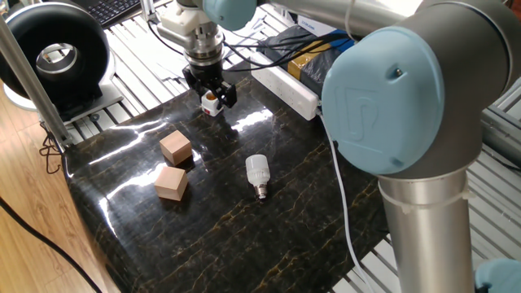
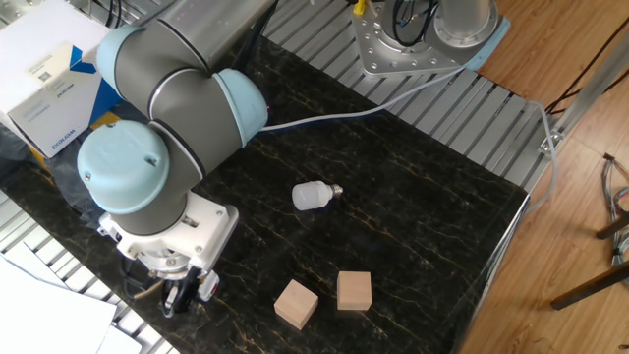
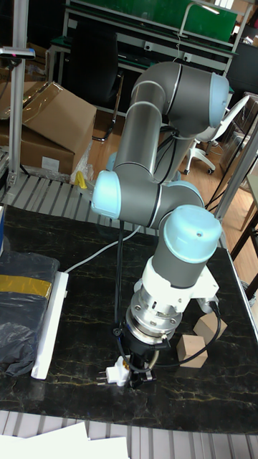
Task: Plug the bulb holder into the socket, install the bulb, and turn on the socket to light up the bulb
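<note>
One fixed view shows the bulb holder (image 1: 211, 102), a small white cube with an orange-brown round opening, sitting between the black fingers of the gripper (image 1: 210, 94) near the far edge of the dark marble table (image 1: 244, 220). The jaws stand close on either side of the holder and look closed on it, and it seems to rest at or just above the tabletop; I cannot tell which. In the tall fixed view the holder (image 3: 117, 374) shows its plug prongs pointing sideways, low against the table under the gripper (image 3: 136, 369). In the other fixed view it (image 2: 206, 286) peeks out beside the gripper (image 2: 185, 293), mostly hidden by the wrist. The socket (image 1: 286, 89), a long white power strip, lies near the holder toward the table's far corner, with its white cable (image 1: 343, 203) running down along the table beside the arm's base. The tall fixed view shows the strip (image 3: 51, 323) lying just beside a dark wrapped box with yellow tape (image 3: 24, 315). The bulb (image 1: 258, 174) lies on its side mid-table, silver screw base pointing toward the near edge, well apart from the gripper. Two tan wooden blocks (image 1: 174, 148) (image 1: 171, 182) sit close together, apart from the bulb.
</note>
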{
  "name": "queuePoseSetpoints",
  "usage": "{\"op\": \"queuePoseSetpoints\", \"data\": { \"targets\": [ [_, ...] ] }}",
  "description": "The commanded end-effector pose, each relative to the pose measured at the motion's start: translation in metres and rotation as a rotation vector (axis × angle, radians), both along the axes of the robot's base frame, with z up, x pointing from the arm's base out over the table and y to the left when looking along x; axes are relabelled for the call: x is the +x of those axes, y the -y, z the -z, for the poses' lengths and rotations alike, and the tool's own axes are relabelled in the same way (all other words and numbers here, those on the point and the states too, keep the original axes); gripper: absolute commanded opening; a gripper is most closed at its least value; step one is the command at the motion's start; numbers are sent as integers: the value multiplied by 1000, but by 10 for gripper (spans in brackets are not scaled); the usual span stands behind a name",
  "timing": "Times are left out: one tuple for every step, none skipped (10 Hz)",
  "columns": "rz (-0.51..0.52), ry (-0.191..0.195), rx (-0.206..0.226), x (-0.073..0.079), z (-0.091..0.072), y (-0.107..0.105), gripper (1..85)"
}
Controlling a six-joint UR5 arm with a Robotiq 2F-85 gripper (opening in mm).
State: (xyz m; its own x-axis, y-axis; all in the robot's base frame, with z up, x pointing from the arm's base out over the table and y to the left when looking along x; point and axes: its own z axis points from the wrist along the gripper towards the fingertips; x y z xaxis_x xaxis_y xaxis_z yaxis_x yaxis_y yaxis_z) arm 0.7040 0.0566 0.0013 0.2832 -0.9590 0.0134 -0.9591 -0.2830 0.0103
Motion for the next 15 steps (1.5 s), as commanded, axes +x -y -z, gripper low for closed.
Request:
{"op": "queuePoseSetpoints", "data": {
  "targets": [
    [19,-1,31,-1,1,-5,430],
    [30,-1,36,-1,-2,-6,373],
    [47,4,16,-1,-10,0,250],
    [56,-4,1,-5,-20,6,160],
    [59,-23,11,-10,-24,4,123],
    [75,-23,14,-11,-28,4,97],
    [101,-2,-7,-9,-37,11,27],
    [139,19,-35,-9,-47,20,10],
    [172,21,-48,-13,-53,27,10],
    [190,6,-29,-20,-52,31,10],
    [182,-11,-14,-27,-51,36,10],
    [185,-11,-28,-33,-51,48,10],
    [190,-6,-41,-39,-50,57,10],
    [175,-15,-44,-43,-50,60,10],
    [172,-11,-46,-42,-50,60,10]
  ]
}}
